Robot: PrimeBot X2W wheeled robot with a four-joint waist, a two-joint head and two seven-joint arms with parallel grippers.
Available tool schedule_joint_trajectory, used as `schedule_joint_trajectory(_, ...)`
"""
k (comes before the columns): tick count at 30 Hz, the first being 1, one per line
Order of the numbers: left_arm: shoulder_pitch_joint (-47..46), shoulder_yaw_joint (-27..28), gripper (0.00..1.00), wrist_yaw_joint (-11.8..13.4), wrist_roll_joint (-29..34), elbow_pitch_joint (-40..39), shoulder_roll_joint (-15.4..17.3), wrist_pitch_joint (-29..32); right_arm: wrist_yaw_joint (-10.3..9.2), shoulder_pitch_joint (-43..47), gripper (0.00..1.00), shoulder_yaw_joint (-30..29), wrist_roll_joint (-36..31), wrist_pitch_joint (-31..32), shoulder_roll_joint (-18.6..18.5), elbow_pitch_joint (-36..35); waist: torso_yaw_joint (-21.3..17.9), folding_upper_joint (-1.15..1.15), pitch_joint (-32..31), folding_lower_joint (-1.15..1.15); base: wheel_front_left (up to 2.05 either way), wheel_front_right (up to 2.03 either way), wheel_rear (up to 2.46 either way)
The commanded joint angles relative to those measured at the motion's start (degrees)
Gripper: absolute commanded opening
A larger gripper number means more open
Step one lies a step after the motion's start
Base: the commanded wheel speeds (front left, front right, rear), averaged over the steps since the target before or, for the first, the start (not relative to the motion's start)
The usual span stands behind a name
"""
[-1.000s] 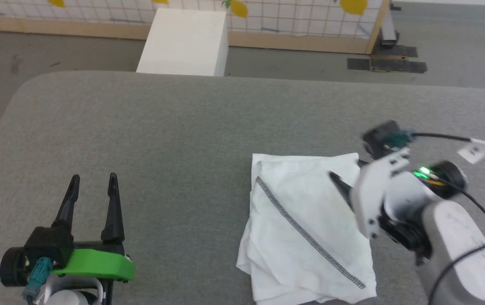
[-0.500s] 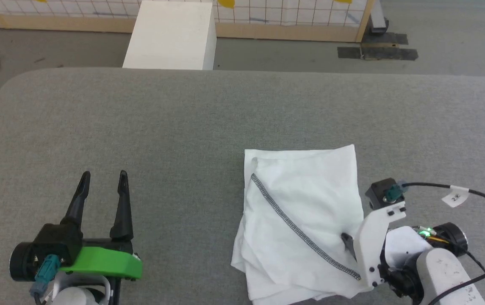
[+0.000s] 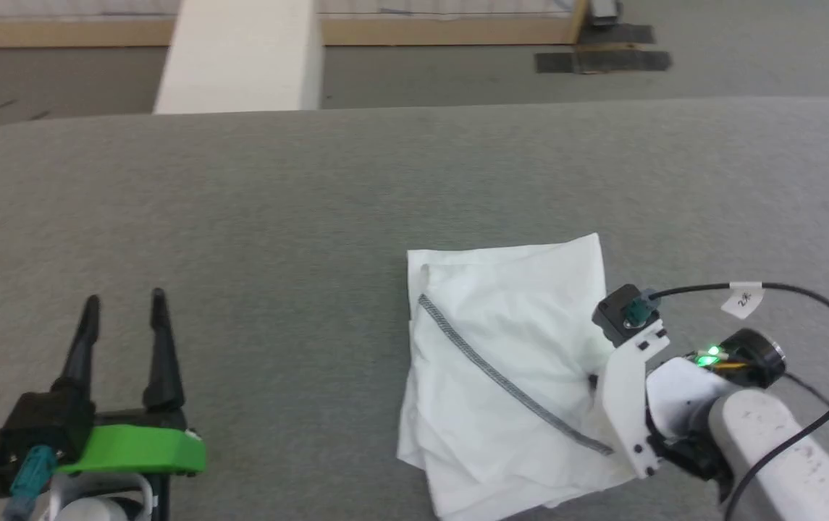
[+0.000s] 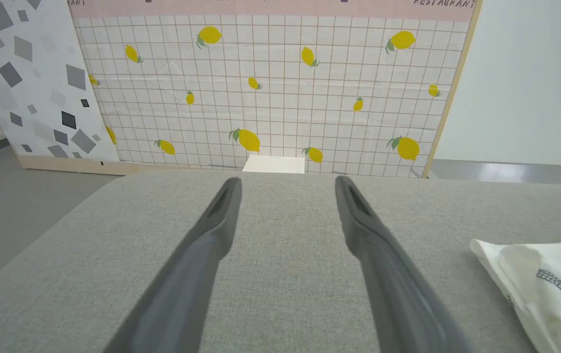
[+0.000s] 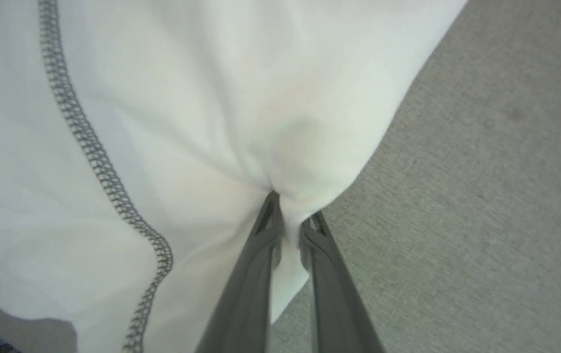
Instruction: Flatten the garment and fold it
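The right end effector (image 5: 292,215) is narrow and pinches a fold at the right edge of the garment (image 3: 508,325). Bare grey counter (image 3: 276,202) lies just to its right. The garment lies folded in layers, and its speckled seam (image 3: 501,383) runs diagonally to the left of the fingers. The left end effector (image 3: 125,298) stands wide and holds nothing, well apart from the garment, with free counter around it. Beyond its tips, past the counter's far edge, a white box (image 3: 240,58) stands before a lemon-patterned panel (image 4: 280,88).
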Motion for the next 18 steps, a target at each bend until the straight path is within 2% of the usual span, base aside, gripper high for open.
schedule_joint_trajectory(1,0.87,0.80,1.00,0.51,0.39,-0.81,-0.06,-0.27,-0.12,-1.70,0.00,1.60,1.22,0.75,-3.04,-0.57,-10.19,0.00,0.91,0.00,0.00,0.00,0.00)
schedule_joint_trajectory(5,1.45,1.67,1.00,0.45,0.67,-2.32,0.42,-0.27,-0.12,-6.10,0.00,5.84,4.13,1.31,-9.34,-1.36,-16.94,0.00,2.67,0.00,0.00,0.00,0.00)
schedule_joint_trajectory(9,1.21,2.45,1.00,0.99,0.87,-3.66,1.04,-0.17,-0.12,-11.03,0.00,7.37,6.23,0.21,-13.15,0.46,-21.69,0.00,5.06,0.00,0.00,0.00,0.00)
schedule_joint_trajectory(13,0.43,1.96,1.00,1.00,1.44,-5.26,1.74,0.72,-0.12,-15.01,0.00,5.97,5.84,-1.88,-16.15,4.42,-22.75,0.00,8.12,0.00,0.00,0.00,0.00)
schedule_joint_trajectory(18,-0.38,2.57,1.00,1.23,1.89,-7.78,3.33,2.23,-0.12,-18.45,0.00,1.11,3.39,-3.78,-18.48,10.24,-21.87,0.00,12.78,0.00,0.00,0.00,0.00)
